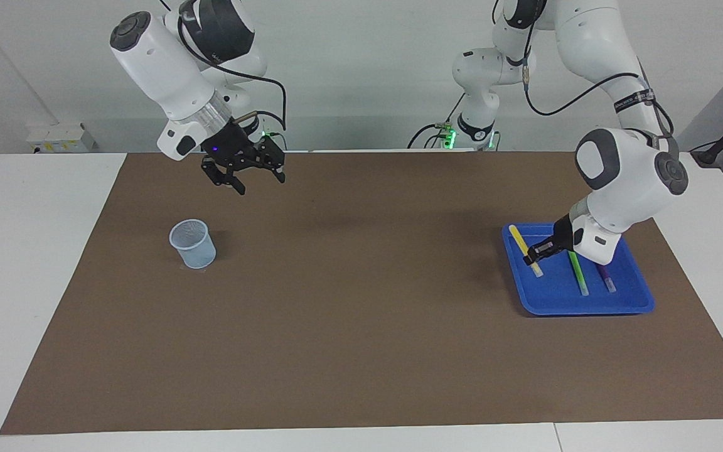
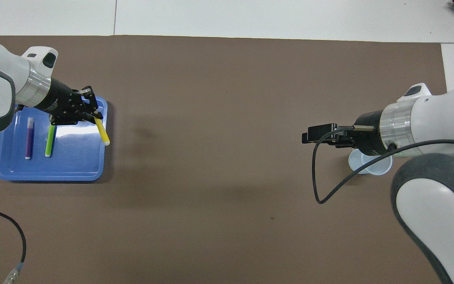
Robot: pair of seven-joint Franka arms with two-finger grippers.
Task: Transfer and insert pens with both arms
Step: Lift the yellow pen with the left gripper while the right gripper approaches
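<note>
White bench (image 1: 35,263) under a brown mat (image 1: 361,326), pale wall at the robots' end. Left hand (image 1: 536,252) up over the blue tray (image 1: 587,306) at the left arm's end, clamped tight on the yellow pen (image 1: 522,247). Pen gripped near its pale whitish tip, which sticks out just past the fingers; the yellow body slants up and away from the grip, long axis tilted, clear of the tray floor, above the tray edge that faces the right arm's end. Green pen (image 2: 49,140) and purple pen (image 2: 28,138) lie flat in the tray, side by side, parallel, pale ends farther from the robots. Right hand (image 1: 243,174) spread wide, holding nothing, in the air over bare mat near the pale mesh cup (image 1: 192,243).
</note>
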